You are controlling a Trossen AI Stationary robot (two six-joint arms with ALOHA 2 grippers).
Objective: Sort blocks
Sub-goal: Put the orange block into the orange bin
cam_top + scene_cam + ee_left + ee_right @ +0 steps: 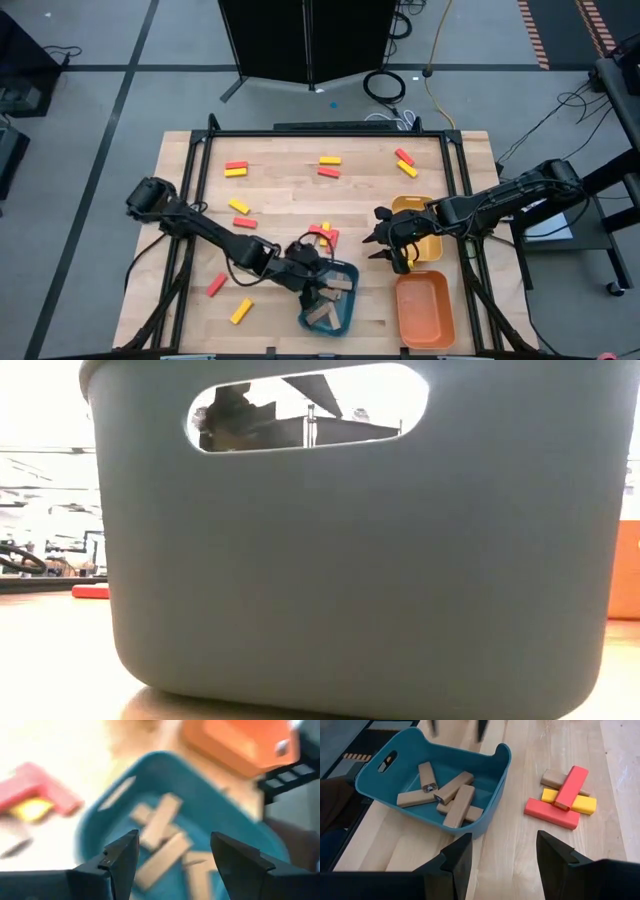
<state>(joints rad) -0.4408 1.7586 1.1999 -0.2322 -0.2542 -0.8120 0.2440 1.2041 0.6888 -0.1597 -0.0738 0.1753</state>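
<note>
Left gripper (pixel 322 296) hangs over the blue tray (pixel 346 312) at 6 o'clock, fingers apart and empty, tan blocks (pixel 451 799) below; next likely the pile (pixel 323 236) at 12 from it, red block (pixel 568 787) running 12-to-6, right gripper (pixel 385 247) open, similarly near.

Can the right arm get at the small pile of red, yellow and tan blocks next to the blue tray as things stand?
Probably yes: the right gripper is open, and bare table lies between it and the pile beside the blue tray.
</note>
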